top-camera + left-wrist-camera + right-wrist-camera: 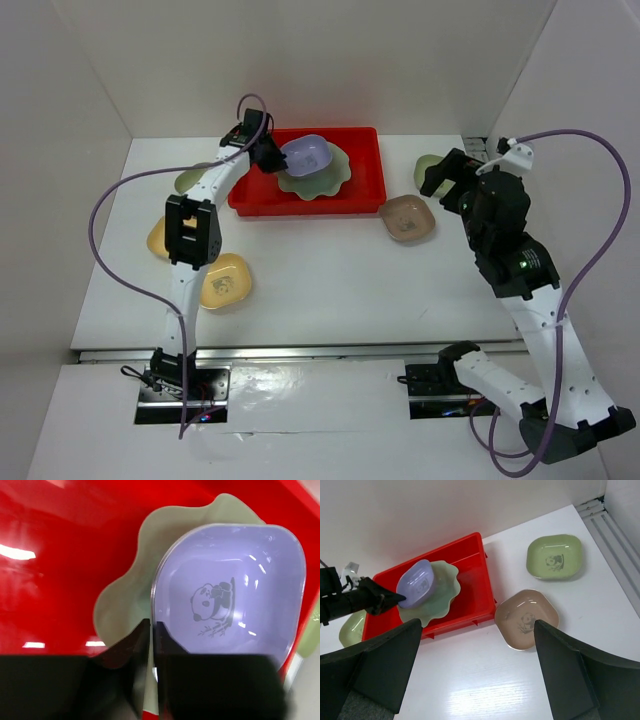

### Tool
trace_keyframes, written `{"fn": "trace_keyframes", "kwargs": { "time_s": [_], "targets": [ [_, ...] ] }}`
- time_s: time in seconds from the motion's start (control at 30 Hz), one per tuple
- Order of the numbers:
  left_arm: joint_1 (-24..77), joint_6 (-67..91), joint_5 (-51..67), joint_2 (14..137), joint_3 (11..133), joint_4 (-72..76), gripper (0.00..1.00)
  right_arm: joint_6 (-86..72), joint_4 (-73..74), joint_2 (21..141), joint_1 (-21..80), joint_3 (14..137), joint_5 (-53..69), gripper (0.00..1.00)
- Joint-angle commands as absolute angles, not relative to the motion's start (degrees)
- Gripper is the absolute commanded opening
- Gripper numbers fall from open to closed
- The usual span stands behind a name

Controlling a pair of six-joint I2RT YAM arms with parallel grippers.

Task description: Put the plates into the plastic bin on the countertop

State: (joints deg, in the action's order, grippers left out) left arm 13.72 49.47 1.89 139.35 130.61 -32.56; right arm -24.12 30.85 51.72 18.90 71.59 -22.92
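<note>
The red plastic bin [362, 192] stands at the back of the white countertop [330, 280]. The large pale-green scalloped plate [332, 178] lies in it. My left gripper [270, 155] is shut on the rim of the lavender dish [307, 153] and holds it tilted over that plate. In the left wrist view the jaws [151, 630] pinch the lavender dish [230, 590] at its edge, with the pale-green plate [125, 595] and the bin floor [60, 580] below. My right gripper [440, 175] is open and empty, raised to the right of the bin, above the brown dish [526, 618].
The brown dish [407, 218] sits just right of the bin. A green dish [555, 556] lies behind it. Left of the bin are another green dish [190, 180], a tan dish [158, 238] and a yellow dish [225, 282], partly under my left arm. White walls close in the sides.
</note>
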Motion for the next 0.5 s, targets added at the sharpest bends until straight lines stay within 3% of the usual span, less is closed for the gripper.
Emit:
{"fn": "trace_keyframes", "kwargs": {
  "time_s": [0.0, 0.23, 0.43, 0.47],
  "targets": [
    [14.0, 49.6, 5.5, 138.1, 131.1, -28.2, 0.26, -23.4, 26.3, 51.6, 19.2, 70.2, -23.6, 1.00],
    [15.1, 48.4, 5.5, 132.6, 125.7, -25.7, 0.68, -24.6, 25.6, 60.4, 16.5, 65.2, -19.4, 1.00],
    [15.1, 46.8, 6.1, 121.5, 118.9, -25.7, 0.71, -25.2, 19.6, 69.5, 4.7, 58.8, -10.0, 1.00],
    [15.1, 46.8, 6.2, 119.6, 118.0, -25.7, 0.75, -25.2, 18.7, 73.0, 3.2, 58.1, -9.4, 1.00]
  ]
}}
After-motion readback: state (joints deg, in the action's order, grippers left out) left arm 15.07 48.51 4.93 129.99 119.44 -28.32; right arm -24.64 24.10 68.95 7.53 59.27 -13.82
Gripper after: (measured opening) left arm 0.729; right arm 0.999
